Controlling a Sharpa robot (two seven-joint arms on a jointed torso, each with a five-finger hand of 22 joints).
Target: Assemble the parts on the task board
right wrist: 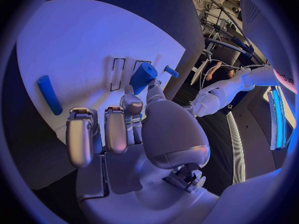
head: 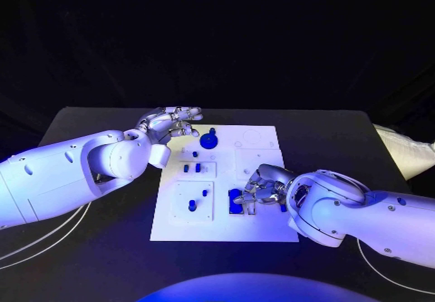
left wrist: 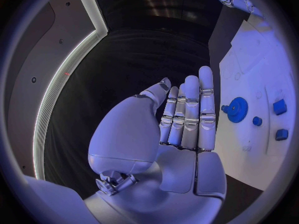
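I see my left hand [head: 172, 123] hovering at the task board's [head: 258, 229] far left corner, just off its edge; in the left wrist view its fingers [left wrist: 190, 112] are stretched out side by side, flat, with nothing in them. Just beside it, near the board's far edge, a blue gear [head: 210, 139] stands on the plate. Toward the middle, two small blue pieces [head: 191, 168] sit in a raised square, and a blue peg [head: 192, 205] lies in the panel by the near left corner. Further right, my right hand [head: 260, 189] is over the board's near right part, above an empty slot. In the right wrist view its thumb and a finger pinch a blue cylinder [right wrist: 142, 77]; the other fingers [right wrist: 79, 134] are curled beside it.
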